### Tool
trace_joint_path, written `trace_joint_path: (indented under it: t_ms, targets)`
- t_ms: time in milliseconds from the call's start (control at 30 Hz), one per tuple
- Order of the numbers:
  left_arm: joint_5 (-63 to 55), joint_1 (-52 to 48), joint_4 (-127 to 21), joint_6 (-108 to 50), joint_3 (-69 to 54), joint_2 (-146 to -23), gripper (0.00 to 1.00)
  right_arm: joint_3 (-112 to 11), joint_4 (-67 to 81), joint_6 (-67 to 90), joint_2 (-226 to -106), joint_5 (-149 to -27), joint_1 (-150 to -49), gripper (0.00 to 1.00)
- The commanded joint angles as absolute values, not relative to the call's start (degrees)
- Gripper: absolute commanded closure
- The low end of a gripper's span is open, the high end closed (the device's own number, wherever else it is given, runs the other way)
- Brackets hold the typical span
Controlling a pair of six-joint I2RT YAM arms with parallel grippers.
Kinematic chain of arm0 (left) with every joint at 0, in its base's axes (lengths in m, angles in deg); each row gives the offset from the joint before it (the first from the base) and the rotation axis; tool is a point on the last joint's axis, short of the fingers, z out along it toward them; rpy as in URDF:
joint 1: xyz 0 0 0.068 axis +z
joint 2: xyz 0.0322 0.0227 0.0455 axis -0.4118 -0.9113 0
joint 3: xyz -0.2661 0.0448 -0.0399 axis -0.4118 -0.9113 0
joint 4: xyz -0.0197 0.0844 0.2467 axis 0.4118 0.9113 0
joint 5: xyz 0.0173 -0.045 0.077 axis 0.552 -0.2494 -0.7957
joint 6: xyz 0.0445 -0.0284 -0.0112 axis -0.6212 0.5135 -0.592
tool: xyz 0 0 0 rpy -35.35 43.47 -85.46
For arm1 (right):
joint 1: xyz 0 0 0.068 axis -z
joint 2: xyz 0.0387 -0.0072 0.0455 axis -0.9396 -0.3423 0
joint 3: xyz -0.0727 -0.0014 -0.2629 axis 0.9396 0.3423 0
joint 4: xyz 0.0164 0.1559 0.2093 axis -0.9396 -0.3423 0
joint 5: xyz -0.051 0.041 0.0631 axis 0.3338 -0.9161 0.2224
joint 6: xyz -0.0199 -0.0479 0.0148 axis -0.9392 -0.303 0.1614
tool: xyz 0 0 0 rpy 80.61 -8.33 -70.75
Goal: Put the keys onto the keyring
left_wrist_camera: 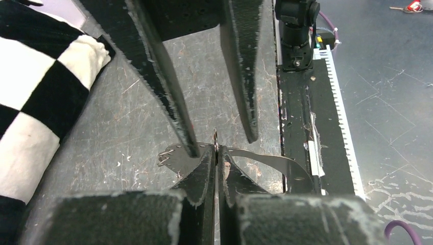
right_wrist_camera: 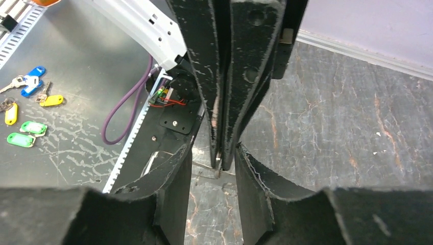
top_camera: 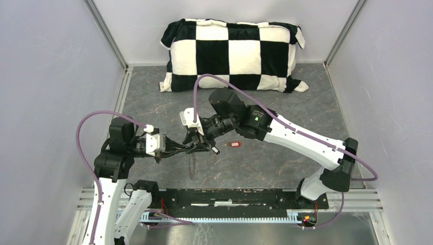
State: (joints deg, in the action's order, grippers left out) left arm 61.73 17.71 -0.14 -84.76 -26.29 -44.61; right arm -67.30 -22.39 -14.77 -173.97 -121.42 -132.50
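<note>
My left gripper point(top_camera: 192, 149) is shut on the keyring point(top_camera: 192, 165), a thin grey wire loop that hangs edge-on below it, above the table. In the left wrist view my gripper point(left_wrist_camera: 216, 151) pinches the wire point(left_wrist_camera: 216, 138), and small grey pieces point(left_wrist_camera: 164, 155) show to the left. My right gripper point(top_camera: 199, 143) is open and empty; in its wrist view point(right_wrist_camera: 213, 153) its jaws straddle the left gripper's shut fingers point(right_wrist_camera: 224, 87) and the wire point(right_wrist_camera: 207, 167). The red key point(top_camera: 235, 144) lies on the table to the right.
A black-and-white chequered pillow point(top_camera: 232, 53) lies at the back, also seen in the left wrist view point(left_wrist_camera: 35, 87). The black base rail point(top_camera: 230, 196) runs along the near edge. Several coloured tagged keys point(right_wrist_camera: 28, 109) lie on the metal surface beyond the rail.
</note>
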Motion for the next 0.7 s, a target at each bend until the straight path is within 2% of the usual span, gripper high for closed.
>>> trace_joint_path:
  t_ms: [0,433,600,667]
  targets:
    - [61.57,17.67,-0.7,-85.22,-26.1,-44.19,0.98,-70.36,-24.18,-14.71,-173.99,-118.65,-133.7,0.6]
    - [61.59,17.64,-0.69,-85.83,-26.0,-44.2,0.98,-70.97,-26.48,-15.56,-173.87,-112.32,-133.8,0.8]
    - [62.13,17.68,-0.72,-86.13,-25.97,-44.19,0.98,-72.21,-28.04,-16.16,-174.86,-111.55,-133.72,0.99]
    - [62.4,17.67,-0.68,-86.11,-25.93,-44.27,0.98,-72.34,-27.96,-15.95,-175.22,-111.34,-133.79,1.0]
